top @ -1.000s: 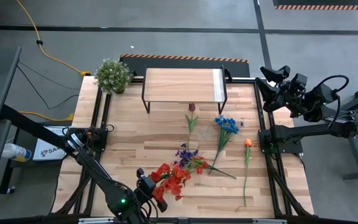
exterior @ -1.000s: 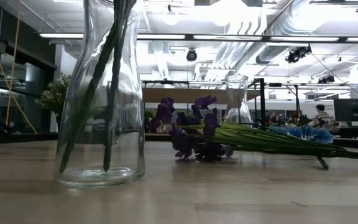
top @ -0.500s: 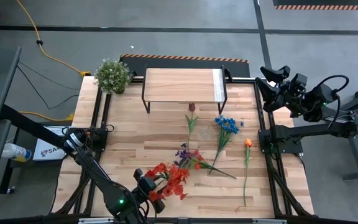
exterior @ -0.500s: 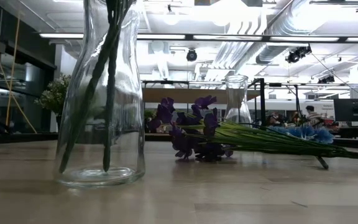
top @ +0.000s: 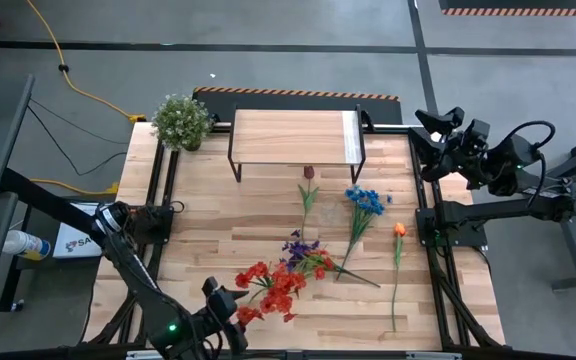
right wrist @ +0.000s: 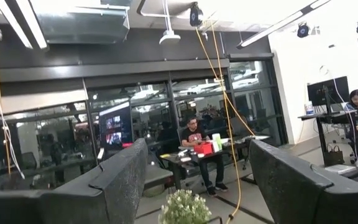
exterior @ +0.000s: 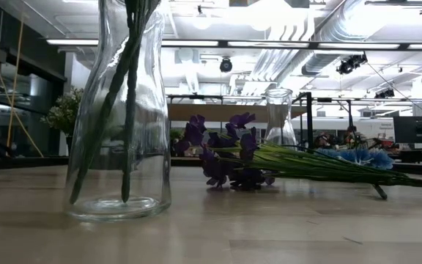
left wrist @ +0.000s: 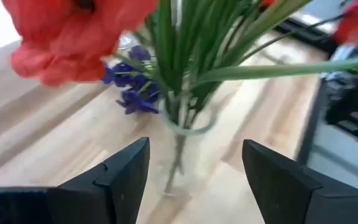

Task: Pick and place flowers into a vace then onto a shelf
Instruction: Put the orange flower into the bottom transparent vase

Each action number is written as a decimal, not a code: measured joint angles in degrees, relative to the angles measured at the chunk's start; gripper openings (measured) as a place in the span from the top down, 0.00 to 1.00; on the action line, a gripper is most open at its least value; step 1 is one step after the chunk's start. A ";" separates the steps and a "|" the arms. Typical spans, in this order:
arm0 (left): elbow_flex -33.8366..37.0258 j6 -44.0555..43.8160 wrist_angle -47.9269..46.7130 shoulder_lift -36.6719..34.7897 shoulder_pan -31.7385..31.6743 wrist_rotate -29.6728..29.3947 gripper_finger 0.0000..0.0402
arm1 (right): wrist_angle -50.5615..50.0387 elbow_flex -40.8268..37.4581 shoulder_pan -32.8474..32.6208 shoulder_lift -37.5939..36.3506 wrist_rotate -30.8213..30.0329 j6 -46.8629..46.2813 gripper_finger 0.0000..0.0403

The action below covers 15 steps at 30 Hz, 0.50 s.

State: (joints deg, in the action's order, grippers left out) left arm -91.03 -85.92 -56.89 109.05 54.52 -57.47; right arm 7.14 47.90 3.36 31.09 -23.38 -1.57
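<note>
Wood-plank desk (top: 218,220); low light-wood shelf on black legs (top: 293,135) at its far edge. Clear glass vase (exterior: 119,110), front left, holds the red-bloomed green-stemmed flowers (top: 273,288). Left claw (top: 226,312) beside it, fingers apart, gripping nothing. Right claw (top: 438,135) waits off right, apart. Judgement: back away level, clear of blooms, to avoid tipping vase.

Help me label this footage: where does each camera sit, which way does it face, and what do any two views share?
High view: above the table, looking straight down; both arms show, left gripper beside the red flowers, right gripper waiting off the table's far right corner.
Low view: at tabletop height, looking level past the glass vase; no arm shows.
Left wrist view: looks past its open fingers at the vase.
Right wrist view: looks past open fingers into the room.
Shared: purple flowers, potted plant.
</note>
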 joint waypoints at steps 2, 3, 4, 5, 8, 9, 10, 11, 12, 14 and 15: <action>0.01 -0.37 -0.33 -0.42 1.02 0.41 0.28 | -1.43 0.00 -0.02 0.00 0.07 -0.83 0.33; 0.10 -0.52 -0.36 -0.65 1.42 0.55 0.28 | -2.26 0.00 -0.02 0.00 0.42 -1.45 0.33; 0.10 -1.02 -0.25 -0.84 1.51 0.83 0.28 | -3.13 0.00 0.00 0.00 0.97 -2.16 0.33; 0.06 -1.69 -0.08 -0.98 1.61 1.33 0.28 | -4.14 0.00 0.00 0.00 1.59 -2.73 0.33; 0.08 -3.11 -0.27 -1.04 2.27 3.13 0.28 | -7.31 0.00 -0.02 0.00 3.83 -4.65 0.33; 0.08 -3.25 -0.07 -1.10 2.27 3.32 0.28 | -8.54 0.00 0.00 0.00 4.93 -5.41 0.33; 0.08 -3.71 0.27 -1.23 2.27 3.85 0.28 | -9.65 0.00 0.00 0.00 6.01 -5.98 0.33; 0.08 -4.43 0.18 -1.32 2.27 4.45 0.28 | -10.75 0.00 -0.01 0.00 7.10 -6.32 0.33; 0.08 -4.79 0.15 -1.32 2.26 5.13 0.28 | -11.82 0.00 -0.02 0.00 8.27 -6.56 0.33; 0.08 -5.58 0.11 -1.30 2.17 6.30 0.29 | -13.59 0.00 -0.01 0.00 10.57 -7.43 0.33; 0.08 -5.95 0.12 -1.30 2.17 6.65 0.29 | -14.50 0.00 -0.01 0.00 11.40 -7.50 0.33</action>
State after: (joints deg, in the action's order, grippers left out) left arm -90.96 -91.87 -56.77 107.74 56.69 -50.81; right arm -7.35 47.90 3.35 31.09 -11.97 -9.07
